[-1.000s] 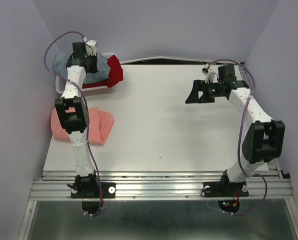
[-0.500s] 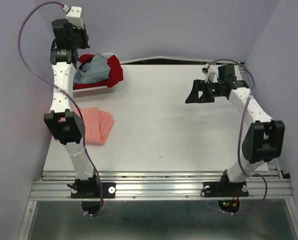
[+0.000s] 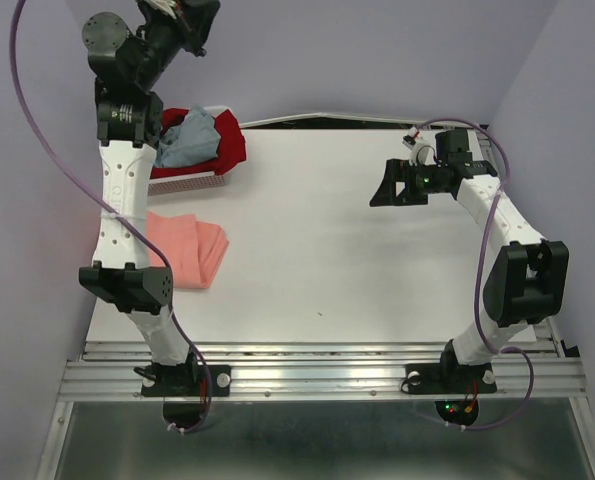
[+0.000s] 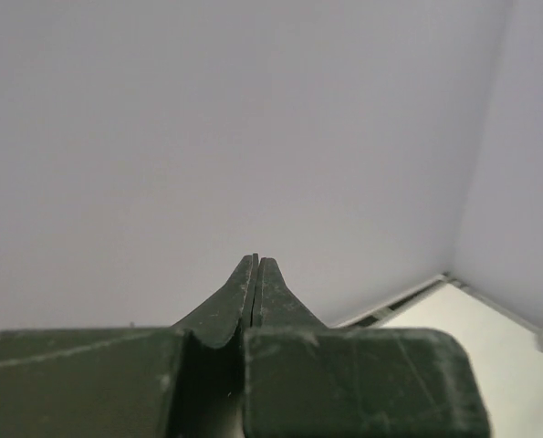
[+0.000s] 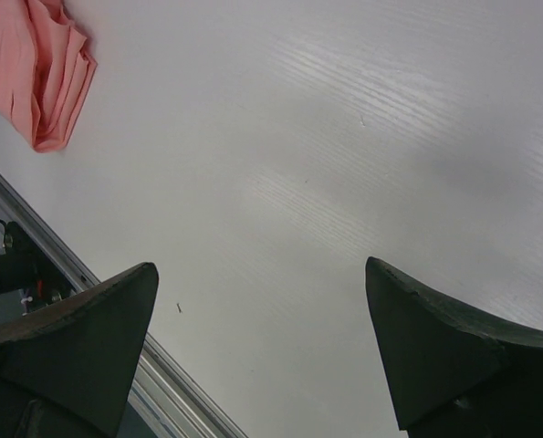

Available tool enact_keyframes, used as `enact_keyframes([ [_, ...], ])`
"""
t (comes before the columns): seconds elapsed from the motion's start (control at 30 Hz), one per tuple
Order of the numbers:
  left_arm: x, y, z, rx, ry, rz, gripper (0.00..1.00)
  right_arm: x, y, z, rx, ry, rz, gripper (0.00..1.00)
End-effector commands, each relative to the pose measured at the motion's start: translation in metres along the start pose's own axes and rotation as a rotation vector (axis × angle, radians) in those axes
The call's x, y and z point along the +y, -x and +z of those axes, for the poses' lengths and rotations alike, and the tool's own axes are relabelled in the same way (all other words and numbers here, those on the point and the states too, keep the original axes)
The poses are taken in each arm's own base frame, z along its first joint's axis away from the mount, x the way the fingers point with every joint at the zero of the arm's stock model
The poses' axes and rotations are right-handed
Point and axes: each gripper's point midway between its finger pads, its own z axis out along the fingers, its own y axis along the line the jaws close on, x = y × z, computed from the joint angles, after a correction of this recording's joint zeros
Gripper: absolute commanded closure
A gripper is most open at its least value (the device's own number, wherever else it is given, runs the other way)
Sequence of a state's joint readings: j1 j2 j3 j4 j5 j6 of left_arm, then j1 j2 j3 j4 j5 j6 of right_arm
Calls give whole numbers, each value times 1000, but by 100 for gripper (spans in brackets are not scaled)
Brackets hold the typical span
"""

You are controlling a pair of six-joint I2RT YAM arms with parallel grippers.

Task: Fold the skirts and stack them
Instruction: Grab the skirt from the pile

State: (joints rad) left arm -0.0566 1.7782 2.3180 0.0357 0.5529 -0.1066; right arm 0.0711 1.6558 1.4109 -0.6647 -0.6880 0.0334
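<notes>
The salmon-pink skirt (image 3: 192, 252) lies folded at the table's left edge, and its corner shows in the right wrist view (image 5: 45, 75). A dusty blue-grey skirt (image 3: 185, 137) sits crumpled on the dark red skirt (image 3: 229, 140) in the basket at the back left. My left gripper (image 3: 199, 18) is raised high above the basket, facing the back wall. Its jaws (image 4: 255, 261) are shut with nothing between them. My right gripper (image 3: 382, 190) hovers over the table's right half, open and empty (image 5: 261, 265).
The white mesh basket (image 3: 184, 183) stands in the back left corner against the wall. Purple walls close in the left, back and right sides. A metal rail (image 3: 317, 375) runs along the near edge. The left arm's cable (image 3: 37, 120) loops out to the left.
My left arm has swung up from the basket to high above it, its jaws closing empty. The blue-grey skirt was tugged and dropped back onto the red one. The right arm stayed still.
</notes>
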Motion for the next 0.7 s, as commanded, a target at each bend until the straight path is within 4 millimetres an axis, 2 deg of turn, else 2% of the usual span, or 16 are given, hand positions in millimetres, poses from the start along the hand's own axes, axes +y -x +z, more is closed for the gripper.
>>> enact_keyframes([
  [0.0,-74,19,-3,-33,-193,-67,100,15,33,-18,-108,15,-87,0],
  [0.03,-78,8,-3,-6,-190,-86,100,16,33,-19,-110,16,-90,0],
  [0.07,-78,-2,-2,27,-173,-99,93,16,31,-19,-108,17,-89,0],
  [0.1,-69,-32,0,120,-118,-138,81,15,30,-19,-107,14,-89,0],
  [0.13,-60,-49,0,170,-73,-156,67,15,29,-19,-106,12,-89,0],
  [0.17,-49,-68,0,223,-17,-161,46,15,29,-19,-105,10,-90,0],
  [0.2,-35,-102,-4,318,42,-143,42,14,27,-20,-106,1,-91,0],
  [0.23,-9,-128,-11,380,152,-125,38,12,26,-20,-104,-4,-92,0],
  [0.27,3,-146,-17,423,185,-118,36,11,26,-20,-103,-10,-92,0],
  [0.3,18,-181,-27,510,222,-98,36,11,24,-20,-100,-12,-91,0],
  [0.33,29,-196,-34,547,249,-101,35,10,23,-20,-99,-12,-93,0],
  [0.37,54,-218,-45,591,291,-106,34,10,22,-19,-98,-14,-92,0],
  [0.43,77,-242,-58,673,312,-54,30,9,21,-19,-94,-15,-90,0],
  [0.5,102,-270,-71,772,333,-21,12,8,20,-18,-90,-17,-86,0],
  [0.57,113,-288,-78,837,329,28,11,5,18,-15,-83,-19,-80,0],
  [0.67,131,-330,-91,946,360,82,9,4,18,-12,-75,-15,-73,0],
])
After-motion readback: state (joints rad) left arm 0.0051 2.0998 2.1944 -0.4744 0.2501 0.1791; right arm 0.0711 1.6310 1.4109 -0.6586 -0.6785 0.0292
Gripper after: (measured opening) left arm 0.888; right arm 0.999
